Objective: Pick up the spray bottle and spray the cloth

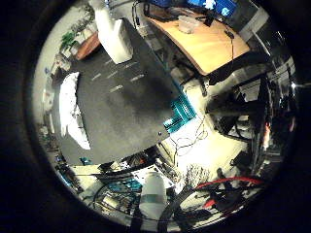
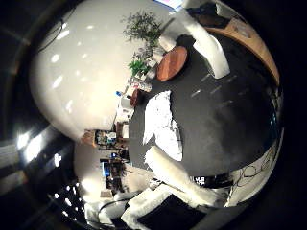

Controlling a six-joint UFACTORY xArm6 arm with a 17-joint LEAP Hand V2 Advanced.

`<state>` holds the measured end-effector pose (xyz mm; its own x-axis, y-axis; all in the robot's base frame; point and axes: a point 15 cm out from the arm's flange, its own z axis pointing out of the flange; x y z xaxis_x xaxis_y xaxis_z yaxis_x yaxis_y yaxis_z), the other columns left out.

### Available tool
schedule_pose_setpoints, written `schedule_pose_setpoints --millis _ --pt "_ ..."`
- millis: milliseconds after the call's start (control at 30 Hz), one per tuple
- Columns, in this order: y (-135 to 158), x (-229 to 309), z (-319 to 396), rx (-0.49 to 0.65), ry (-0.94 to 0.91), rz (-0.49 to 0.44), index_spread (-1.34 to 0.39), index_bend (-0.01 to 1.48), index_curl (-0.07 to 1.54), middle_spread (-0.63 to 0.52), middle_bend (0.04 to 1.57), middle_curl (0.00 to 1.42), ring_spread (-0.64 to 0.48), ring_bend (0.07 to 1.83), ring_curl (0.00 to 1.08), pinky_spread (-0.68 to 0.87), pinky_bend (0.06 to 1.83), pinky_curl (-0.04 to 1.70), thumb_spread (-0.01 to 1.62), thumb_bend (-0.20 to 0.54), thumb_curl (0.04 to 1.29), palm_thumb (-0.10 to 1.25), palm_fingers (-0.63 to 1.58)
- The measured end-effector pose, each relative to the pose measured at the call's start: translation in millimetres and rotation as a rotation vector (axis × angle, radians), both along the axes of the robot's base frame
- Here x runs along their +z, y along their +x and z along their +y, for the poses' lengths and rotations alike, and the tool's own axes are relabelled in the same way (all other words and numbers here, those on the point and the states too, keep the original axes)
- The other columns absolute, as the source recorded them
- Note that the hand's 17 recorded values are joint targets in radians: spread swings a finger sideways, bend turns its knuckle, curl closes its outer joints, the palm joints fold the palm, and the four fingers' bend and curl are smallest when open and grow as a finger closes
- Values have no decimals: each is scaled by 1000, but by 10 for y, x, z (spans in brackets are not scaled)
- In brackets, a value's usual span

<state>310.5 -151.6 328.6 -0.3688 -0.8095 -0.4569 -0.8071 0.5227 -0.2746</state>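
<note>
The white spray bottle (image 1: 115, 39) stands upright near the far edge of the dark table top (image 1: 136, 97). The white cloth (image 1: 70, 107) lies flat and spread out along one side of that table top, away from the bottle. In the right thumb side palm view the cloth (image 2: 163, 125) lies mid-table and the bottle (image 2: 206, 48) stands beyond it. My right hand (image 2: 177, 177) is high above the table, away from both things. Its white fingers are partly bent and hold nothing.
A wooden desk (image 1: 199, 44) with monitors stands beyond the table. A black office chair (image 1: 248, 97) is beside it. A teal crate-like thing (image 1: 180, 116) sits at the table's edge. A round wooden table (image 2: 173, 62) and a plant (image 2: 144, 29) stand further off.
</note>
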Motion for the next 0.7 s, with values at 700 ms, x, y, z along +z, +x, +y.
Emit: schedule_pose_setpoints --millis 700 --pt "109 -117 -846 -142 130 -59 -202 143 237 152 262 353 193 439 263 362 492 313 1149 -20 245 376 56"
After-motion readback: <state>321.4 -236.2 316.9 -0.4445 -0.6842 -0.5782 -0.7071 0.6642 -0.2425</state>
